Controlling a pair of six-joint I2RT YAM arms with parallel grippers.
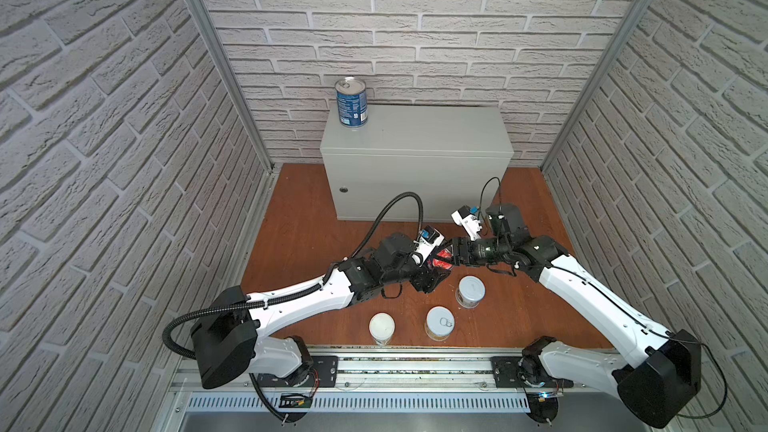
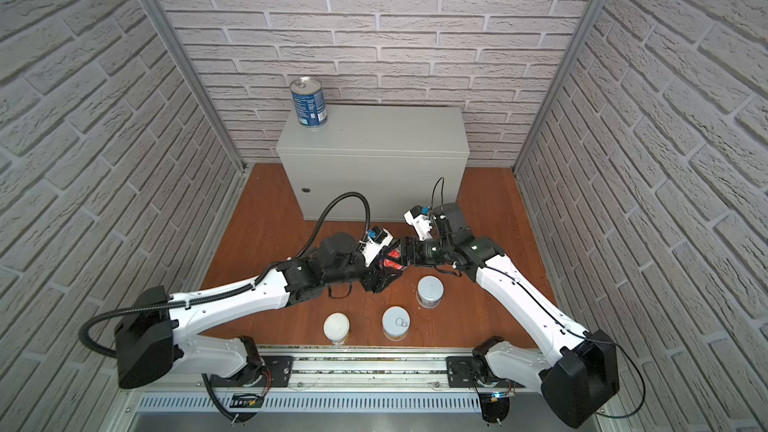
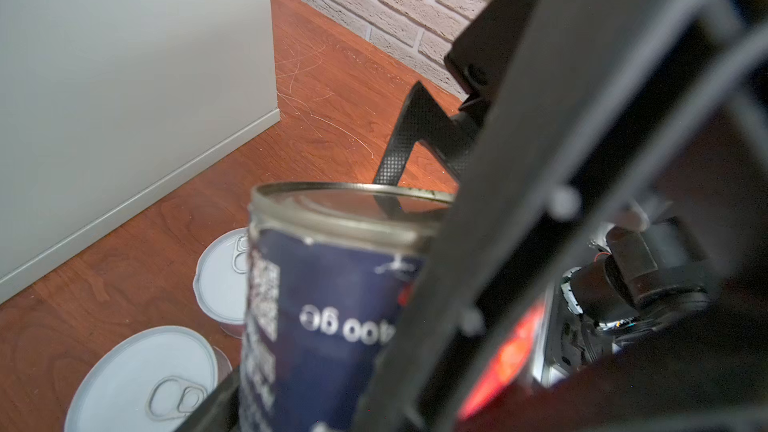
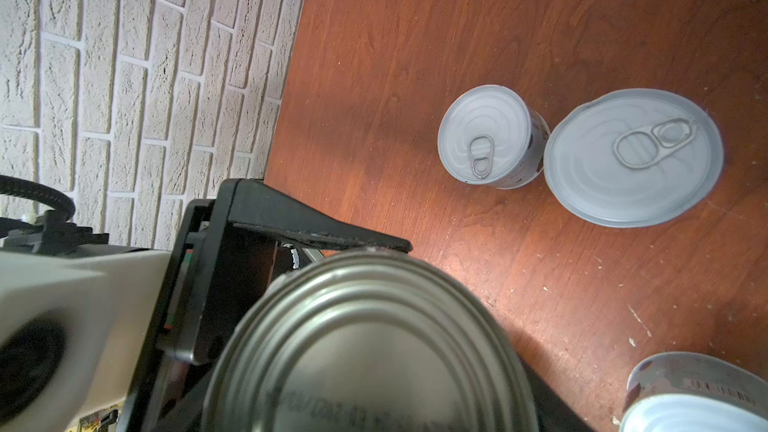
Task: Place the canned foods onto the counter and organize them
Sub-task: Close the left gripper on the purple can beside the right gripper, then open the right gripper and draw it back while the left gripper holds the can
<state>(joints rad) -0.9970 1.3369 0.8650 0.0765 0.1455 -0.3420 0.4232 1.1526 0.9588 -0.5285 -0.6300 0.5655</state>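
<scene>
1. Counter (image 1: 419, 130): light-grey metal cabinet. It stands on the wooden floor (image 1: 291, 222) against the rear brick wall, with a small round lock on its front.
2. Blue can (image 1: 351, 105): tall, with a metal top. It is upright on the counter's top at the rear left corner.
3. Tomato can (image 3: 324, 305): tall, with a dark label showing red. It is held above the floor in front of the counter, between the two grippers, and is mostly hidden in both top views.
4. Right gripper (image 1: 454, 256): jaws closed on the tomato can near its metal end. In the left wrist view one textured finger (image 3: 397, 151) lies against the can's far side.
5. Left gripper (image 1: 432, 273): jaws narrowed onto the same can from the opposite side. In the right wrist view one finger (image 4: 324, 238) touches the can's rim.
6. Left short can (image 1: 381, 327), middle short can (image 1: 439, 322) and right short can (image 1: 471, 289): pale lids. All three are upright on the floor, apart from one another, near the front rail.
</scene>
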